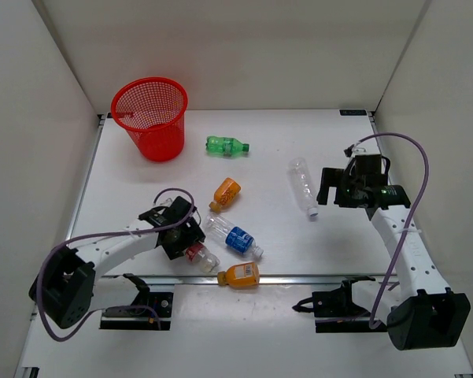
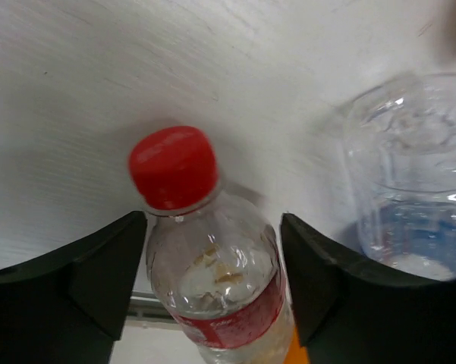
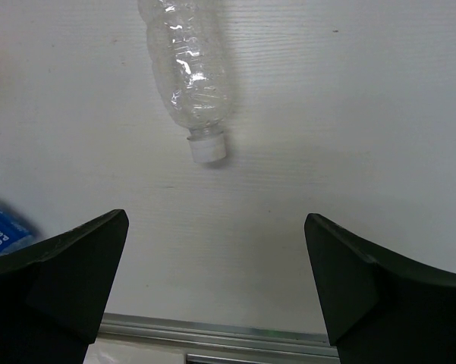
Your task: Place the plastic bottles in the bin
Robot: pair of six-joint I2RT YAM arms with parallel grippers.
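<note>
Red-labelled bottle [image 2: 216,292] is laid flat lengthwise between fingers of left gripper [image 2: 212,231], cap pointed away from wrist; grip cannot be told; right gripper [image 3: 216,227] is held open.

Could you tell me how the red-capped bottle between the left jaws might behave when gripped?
The red-capped bottle looks empty, so it is probably light. Its thin clear wall may dent when squeezed. Lying on its side, it could roll if nudged.
</note>
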